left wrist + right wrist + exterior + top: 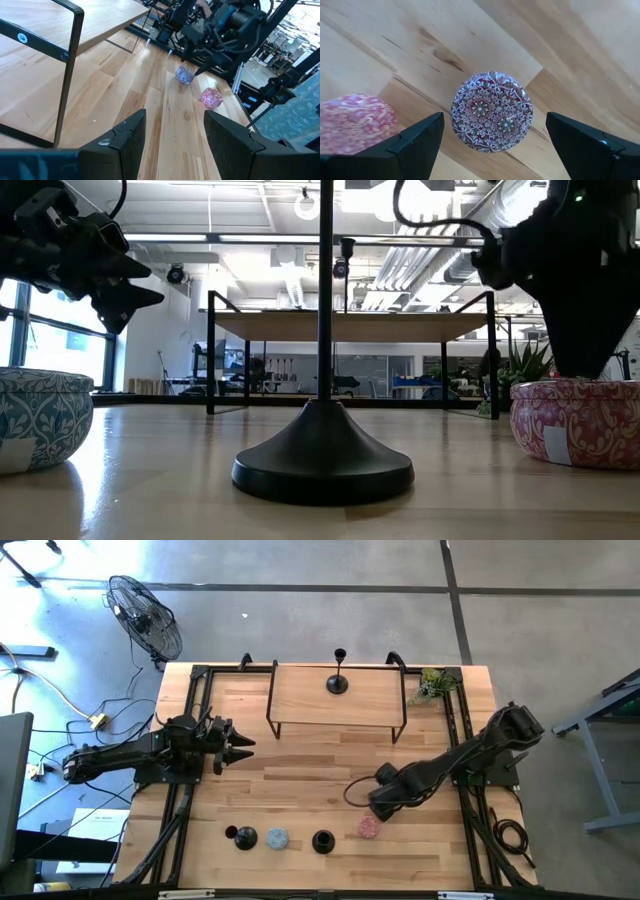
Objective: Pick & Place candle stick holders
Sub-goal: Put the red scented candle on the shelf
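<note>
Below, your right claw (385, 802) hangs spread above a patterned tin (491, 111); the nearest candle stick holder (322, 841) stands at its 8 o'clock, untouched.

A wooden table (300, 790) carries a raised wooden shelf (310, 695) on black legs. A potted plant (436, 685) is set at two o'clock. A blue patterned tin (277, 838) and a pink patterned tin (369, 827) are placed near six o'clock. A floor fan (145, 618) is seen at ten o'clock, off the table.

Right tool (372, 808) spread wide, lowered; left tool (243, 744) parted, raised.
</note>
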You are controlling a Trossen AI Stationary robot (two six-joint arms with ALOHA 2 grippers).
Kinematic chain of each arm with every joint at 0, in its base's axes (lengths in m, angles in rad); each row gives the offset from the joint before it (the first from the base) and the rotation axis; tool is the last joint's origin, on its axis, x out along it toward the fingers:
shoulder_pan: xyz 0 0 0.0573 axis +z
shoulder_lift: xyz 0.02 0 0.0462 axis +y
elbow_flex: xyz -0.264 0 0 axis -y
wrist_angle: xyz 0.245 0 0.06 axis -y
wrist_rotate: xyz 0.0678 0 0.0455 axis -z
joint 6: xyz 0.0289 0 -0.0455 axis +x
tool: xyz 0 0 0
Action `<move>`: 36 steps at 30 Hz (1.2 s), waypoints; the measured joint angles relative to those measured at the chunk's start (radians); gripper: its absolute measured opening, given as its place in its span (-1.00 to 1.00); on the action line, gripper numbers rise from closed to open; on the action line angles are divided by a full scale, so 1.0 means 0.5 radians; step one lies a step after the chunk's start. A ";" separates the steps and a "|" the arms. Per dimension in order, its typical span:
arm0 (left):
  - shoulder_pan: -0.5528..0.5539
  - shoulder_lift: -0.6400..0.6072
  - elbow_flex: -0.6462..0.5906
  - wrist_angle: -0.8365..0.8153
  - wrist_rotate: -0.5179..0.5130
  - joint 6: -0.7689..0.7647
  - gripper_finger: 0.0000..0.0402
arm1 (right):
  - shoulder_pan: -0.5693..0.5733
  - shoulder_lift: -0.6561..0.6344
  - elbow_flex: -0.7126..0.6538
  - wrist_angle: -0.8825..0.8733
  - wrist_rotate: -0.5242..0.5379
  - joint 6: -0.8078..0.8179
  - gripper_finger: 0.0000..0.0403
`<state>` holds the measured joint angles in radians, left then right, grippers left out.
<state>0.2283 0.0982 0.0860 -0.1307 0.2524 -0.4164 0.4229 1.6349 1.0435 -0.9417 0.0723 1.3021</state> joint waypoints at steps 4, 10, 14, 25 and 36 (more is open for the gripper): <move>0.000 0.000 0.000 0.000 0.001 0.000 -0.02 | -0.022 0.031 0.000 0.012 0.001 -0.047 0.72; 0.000 0.000 0.000 -0.001 0.001 -0.010 -0.02 | -0.022 0.031 0.000 0.031 0.030 -0.050 0.72; 0.001 0.000 0.000 -0.002 0.002 -0.014 -0.02 | -0.022 0.031 0.000 0.039 0.029 -0.054 0.72; 0.001 0.000 0.000 0.000 0.043 -0.017 -0.02 | -0.022 0.032 0.000 0.039 0.023 -0.061 0.72; 0.000 -0.001 0.000 0.001 0.043 -0.038 -0.02 | -0.022 0.052 -0.199 0.325 -0.035 -0.089 0.72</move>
<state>0.2285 0.0978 0.0860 -0.1303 0.2737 -0.4355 0.4118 1.6608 0.9440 -0.7791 0.0546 1.2576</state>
